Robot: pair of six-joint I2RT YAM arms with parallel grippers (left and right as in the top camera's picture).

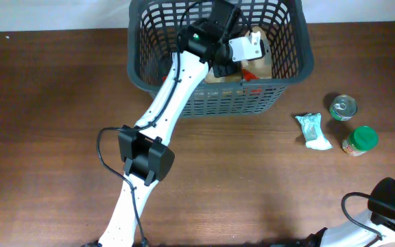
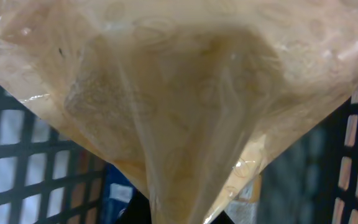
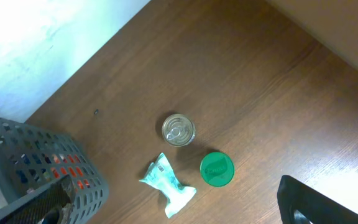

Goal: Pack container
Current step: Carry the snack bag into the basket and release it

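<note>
Left gripper (image 1: 242, 58) clamps a clear tan-filled plastic bag (image 2: 179, 106) inside the dark grey lattice basket (image 1: 290, 68). Right gripper (image 3: 316, 205) apart. Metal can (image 1: 343, 108), green-lidded jar (image 1: 361, 139) and pale crumpled packet (image 1: 313, 130) unpacked on the tabletop (image 1: 46, 137).

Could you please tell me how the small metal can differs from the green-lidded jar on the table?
The can has a bare silver top with a pull ring; the jar has a green lid. The can's side is green; the jar's body looks tan. Both stand upright on the table, outside the basket, beside the crumpled packet.
</note>
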